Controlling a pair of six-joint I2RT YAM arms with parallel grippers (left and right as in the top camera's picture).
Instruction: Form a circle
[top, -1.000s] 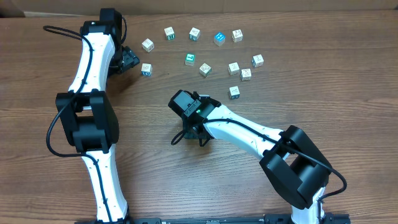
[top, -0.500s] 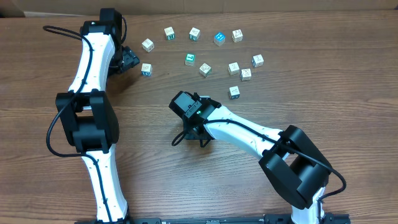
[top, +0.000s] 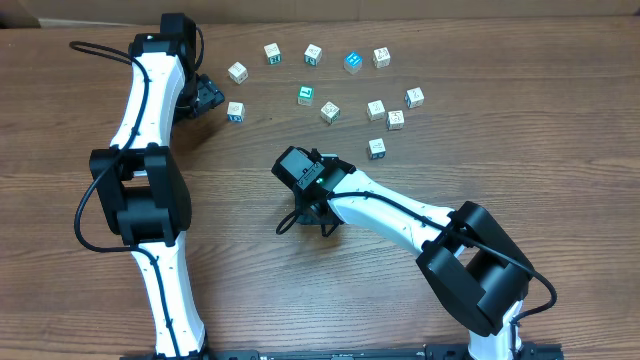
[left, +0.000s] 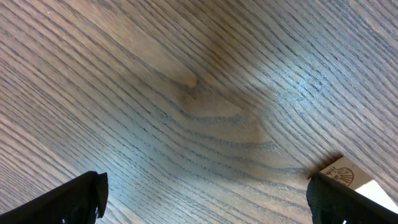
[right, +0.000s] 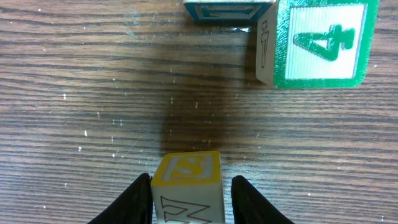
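A small wooden cube with a yellow-bordered S face (right: 186, 177) is sitting at the bottom edge between the right gripper (right: 190, 194)'s two black fingers (right: 127, 204), which are closely flanking its sides. A green-bordered cube showing a 4 (right: 320, 40) is lying at the upper right of the brown wood-grain table (right: 74, 93), just beside a blue-bordered cube (right: 229, 9) that the top edge is cutting off.

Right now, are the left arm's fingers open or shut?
Open: its fingers stand far apart at the wrist view's bottom corners, with bare table between them.
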